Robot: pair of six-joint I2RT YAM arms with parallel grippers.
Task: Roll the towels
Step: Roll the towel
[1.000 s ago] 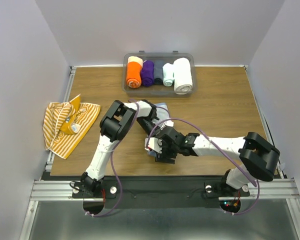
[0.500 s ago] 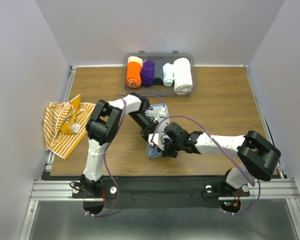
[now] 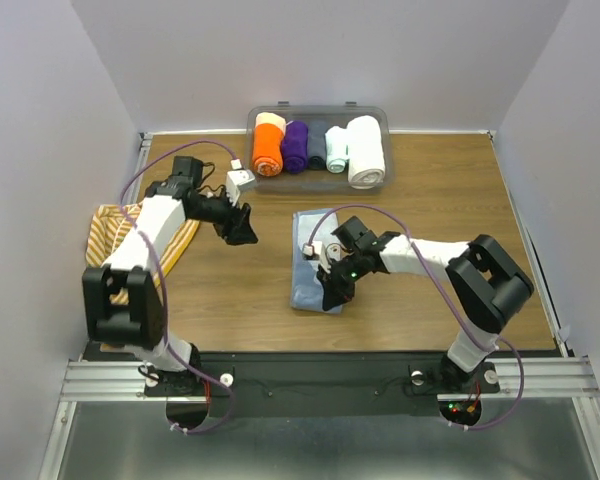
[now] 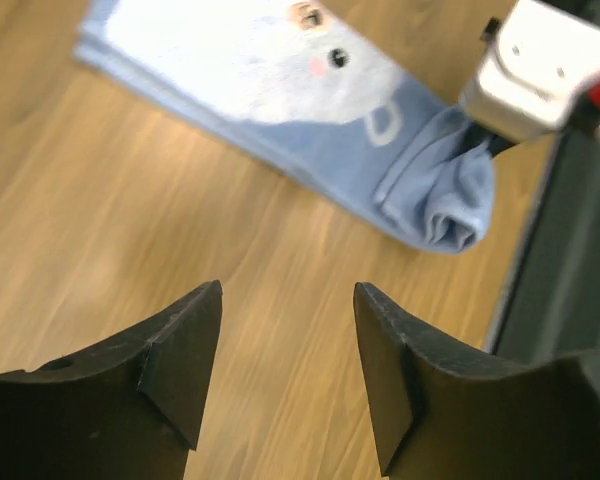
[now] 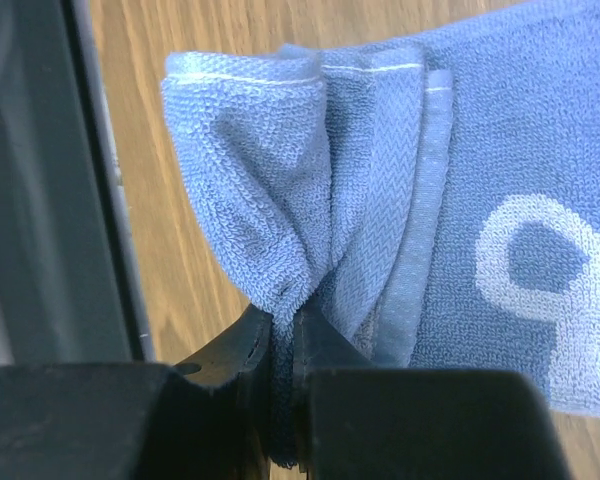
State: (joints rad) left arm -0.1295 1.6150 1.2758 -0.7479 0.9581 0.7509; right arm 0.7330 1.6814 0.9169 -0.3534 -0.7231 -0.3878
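**Left arm swings clear as right pinches the towel corner**

Swung out from the centre since the earlier overhead frame, the left end effector (image 3: 240,228) hangs over the wooden worktop (image 3: 430,190). It sits between the yellow-and-white striped cloth towel (image 3: 102,240) and the pale blue cloth towel (image 3: 308,280), which lies flat mid-worktop. Left wrist view: its jaws gape, empty, likely giving room. Right wrist view: the right end effector (image 5: 285,322) is clamped on the blue towel's bunched corner, probably to start the roll.

At twelve o'clock on the wooden table (image 3: 430,230) I see a clear bin (image 3: 380,112): orange roll (image 3: 268,146) at its nine, purple roll (image 3: 295,146) beside it, white roll (image 3: 365,150) at three.
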